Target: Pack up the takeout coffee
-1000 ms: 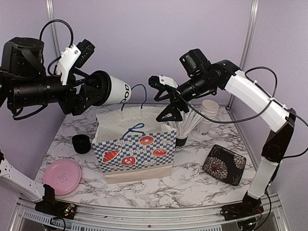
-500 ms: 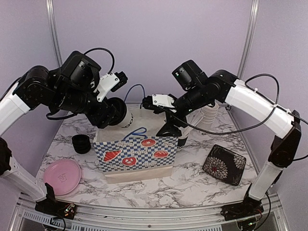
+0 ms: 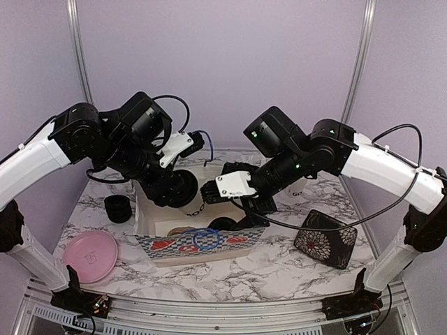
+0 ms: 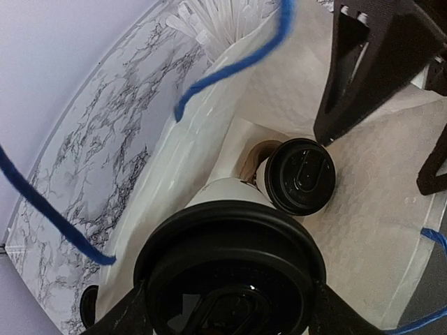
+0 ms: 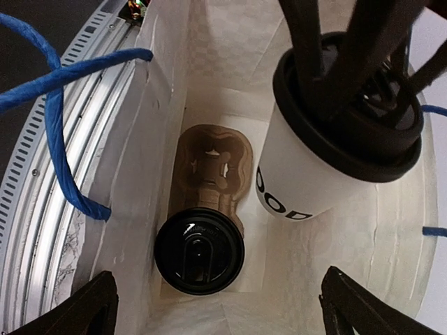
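Left gripper (image 5: 349,70) holds a takeout coffee cup (image 5: 328,167) inside the open paper bag (image 3: 202,241).

The left gripper is clamped on the white cup at its black-lidded end, and the cup hangs tilted above the bag floor, just beside the brown pulp carrier (image 5: 209,164). A second lidded cup (image 5: 199,250) sits in one carrier pocket. The right gripper (image 5: 220,310) is spread wide apart in the bag's mouth, gripping nothing. The bag stands on the marble desk (image 3: 279,258).
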Robot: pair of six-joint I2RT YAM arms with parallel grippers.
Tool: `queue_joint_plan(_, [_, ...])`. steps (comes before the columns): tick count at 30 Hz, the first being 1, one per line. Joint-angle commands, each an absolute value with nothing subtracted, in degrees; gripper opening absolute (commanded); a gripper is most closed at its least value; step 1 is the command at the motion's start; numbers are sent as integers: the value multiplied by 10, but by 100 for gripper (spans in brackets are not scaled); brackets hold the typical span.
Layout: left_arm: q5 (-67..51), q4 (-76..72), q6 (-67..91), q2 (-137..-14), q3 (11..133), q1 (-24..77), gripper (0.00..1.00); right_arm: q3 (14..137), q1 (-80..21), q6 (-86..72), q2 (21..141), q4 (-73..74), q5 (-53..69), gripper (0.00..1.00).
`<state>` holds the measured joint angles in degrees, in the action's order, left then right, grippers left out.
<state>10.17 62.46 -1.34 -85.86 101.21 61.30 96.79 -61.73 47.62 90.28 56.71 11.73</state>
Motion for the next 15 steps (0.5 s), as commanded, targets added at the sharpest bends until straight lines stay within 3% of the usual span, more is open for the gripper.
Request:
queue_joint_plan(1, [88, 645, 15, -846, 988, 627, 56, 983, -634, 498, 892, 603, 179, 99])
queue_joint_plan(10, [182, 656, 53, -849, 942, 725, 55, 1044, -606, 501, 863, 642, 236, 99])
queue_joint_plan(15, [223, 656, 76, -849, 923, 779, 55, 1083, -508, 526, 841, 654, 324, 99])
